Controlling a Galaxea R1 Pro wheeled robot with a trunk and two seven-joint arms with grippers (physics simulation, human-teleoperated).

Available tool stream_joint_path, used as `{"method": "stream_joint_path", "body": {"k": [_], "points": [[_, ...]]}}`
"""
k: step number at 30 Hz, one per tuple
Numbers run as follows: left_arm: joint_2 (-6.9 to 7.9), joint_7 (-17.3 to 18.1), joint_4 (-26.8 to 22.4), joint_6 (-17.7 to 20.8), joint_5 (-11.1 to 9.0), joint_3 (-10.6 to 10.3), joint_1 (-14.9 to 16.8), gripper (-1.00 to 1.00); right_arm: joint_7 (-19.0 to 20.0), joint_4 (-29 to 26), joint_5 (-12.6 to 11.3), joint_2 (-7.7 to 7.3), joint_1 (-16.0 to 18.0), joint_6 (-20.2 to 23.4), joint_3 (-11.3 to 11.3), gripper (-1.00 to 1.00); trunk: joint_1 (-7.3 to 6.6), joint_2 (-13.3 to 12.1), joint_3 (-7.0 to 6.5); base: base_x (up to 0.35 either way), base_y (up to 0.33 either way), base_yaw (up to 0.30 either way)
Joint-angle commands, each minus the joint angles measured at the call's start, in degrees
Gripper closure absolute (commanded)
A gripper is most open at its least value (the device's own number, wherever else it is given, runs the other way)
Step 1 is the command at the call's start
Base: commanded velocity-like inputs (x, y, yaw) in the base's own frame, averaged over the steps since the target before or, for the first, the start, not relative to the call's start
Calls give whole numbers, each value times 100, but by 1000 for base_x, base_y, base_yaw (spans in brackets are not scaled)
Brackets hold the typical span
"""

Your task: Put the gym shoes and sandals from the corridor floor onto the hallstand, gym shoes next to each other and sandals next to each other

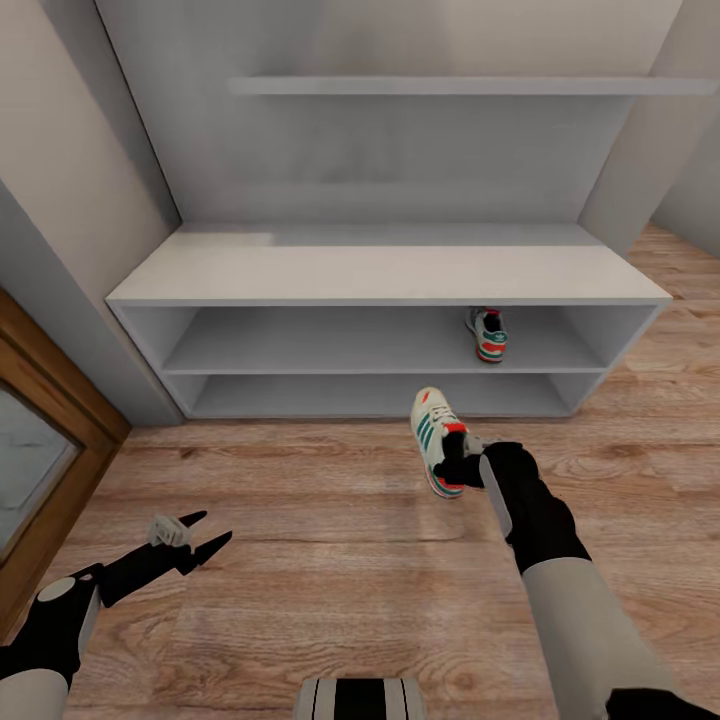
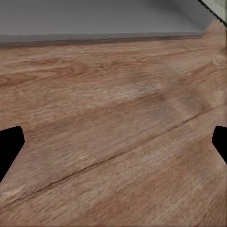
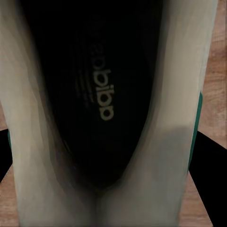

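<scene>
One gym shoe [image 1: 487, 335], cream with green stripes and a red heel, stands on the upper shelf of the light-grey hallstand [image 1: 390, 272], toward its right end. The other gym shoe [image 1: 437, 437] is in front of the rack over the corridor floor [image 1: 330, 520], toe toward the shelves. My right gripper [image 1: 462, 468] is shut on its heel end. The right wrist view looks into this shoe's dark insole [image 3: 101, 94] between cream walls. My left gripper [image 1: 212, 530] hangs open and empty low over the planks [image 2: 113, 142]. The sandals are out of view.
A wood-framed door [image 1: 40, 440] stands at the left, beside the rack's left end. A wall shelf [image 1: 450, 86] runs above the rack's flat top. The lower shelf [image 1: 380, 398] and the left part of the upper shelf hold nothing.
</scene>
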State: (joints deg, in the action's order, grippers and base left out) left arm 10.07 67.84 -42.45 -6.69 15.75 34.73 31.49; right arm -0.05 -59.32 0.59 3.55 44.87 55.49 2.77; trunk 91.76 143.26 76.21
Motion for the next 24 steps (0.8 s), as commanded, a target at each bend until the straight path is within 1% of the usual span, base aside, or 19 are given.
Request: {"method": "stream_joint_path", "body": {"k": [1,2,5,6,8,14,22,24], "points": [[-5,35,3,-132,65,26,6,-100,-192,110,3,5,132,23,13,100,-1,2,4,0,0,0],[-5,37,4,-140,69,26,6,-100,-276,125,3,5,161,23,13,100,-1,2,4,0,0,0],[-5,44,7,-175,83,25,6,-100,-953,172,3,5,346,23,13,100,-1,2,4,0,0,0],[-5,43,8,-178,84,25,6,-100,-1060,176,3,5,367,23,13,100,-1,2,4,0,0,0],[-5,41,8,-181,85,25,6,-100,-1156,180,3,5,384,23,13,100,-1,2,4,0,0,0],[-12,37,15,-182,86,23,6,-100,-1261,169,7,-3,402,23,13,100,-1,2,4,0,0,0],[-13,37,17,-179,86,25,6,-100,-1271,89,25,5,407,23,13,100,-1,2,4,0,0,0],[-13,37,17,-181,86,25,6,-100,-1275,-41,27,3,408,23,13,100,-1,2,4,0,0,0]]}}
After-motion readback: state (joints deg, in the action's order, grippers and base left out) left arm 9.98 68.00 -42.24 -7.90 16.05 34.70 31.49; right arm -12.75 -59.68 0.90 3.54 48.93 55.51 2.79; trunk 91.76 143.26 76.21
